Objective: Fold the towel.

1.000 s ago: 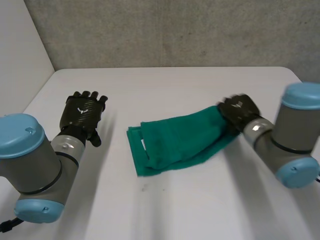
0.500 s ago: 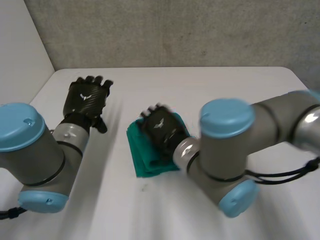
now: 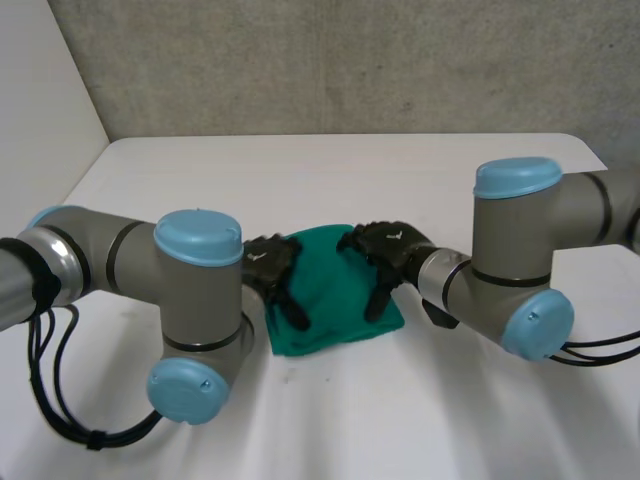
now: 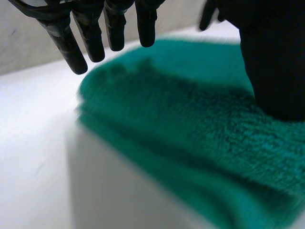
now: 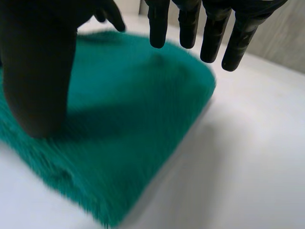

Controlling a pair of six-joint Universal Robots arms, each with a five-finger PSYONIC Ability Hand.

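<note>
I see my left hand (image 3: 272, 268) spread open at the towel's (image 3: 335, 300) left edge, its fingers (image 4: 114, 26) straight and clasping nothing, its thumb (image 4: 274, 67) resting on the pile. My right hand (image 3: 388, 252) is just as open at the towel's right side, with its fingers (image 5: 188, 24) extended above the cloth and its thumb (image 5: 38, 76) pressed into it. From the wrist views I can't quite tell whether either hand's fingertips actually touch the cloth. The green towel lies folded into a thick pad on the white table (image 3: 330, 180), between and under both hands.
</note>
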